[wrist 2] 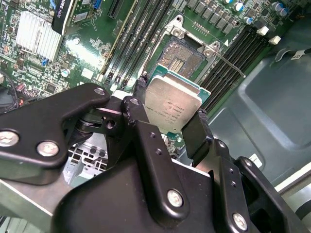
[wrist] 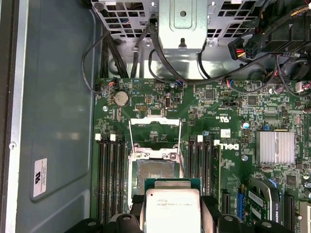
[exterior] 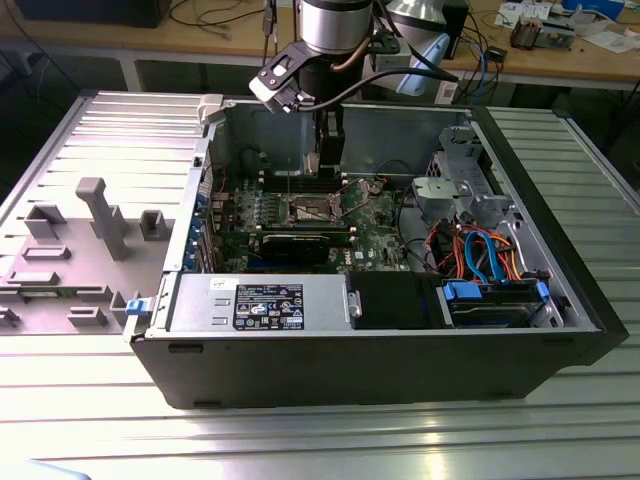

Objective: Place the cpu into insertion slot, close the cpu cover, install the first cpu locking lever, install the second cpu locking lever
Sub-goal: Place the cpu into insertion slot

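Gripper (wrist 2: 167, 112), seen from above in the exterior view (exterior: 325, 155) inside the open computer case (exterior: 400, 360), has its two black fingers (wrist 2: 141, 126) clamped on opposite edges of the cpu (wrist 2: 172, 104). The cpu is held metal top up, clear of the green motherboard (wrist: 228, 121) and not yet seated. In the first wrist view the cpu (wrist: 172, 209) sits just beside the insertion slot (wrist: 155, 170), overlapping its near edge (the slot's dark centre is exposed). The cpu cover (wrist: 131, 132) is swung open off the slot. A thin locking lever (wrist 2: 228, 63) stands unlatched beside the slot (wrist 2: 182, 58). Memory slots (wrist: 109, 179) flank it on both sides.
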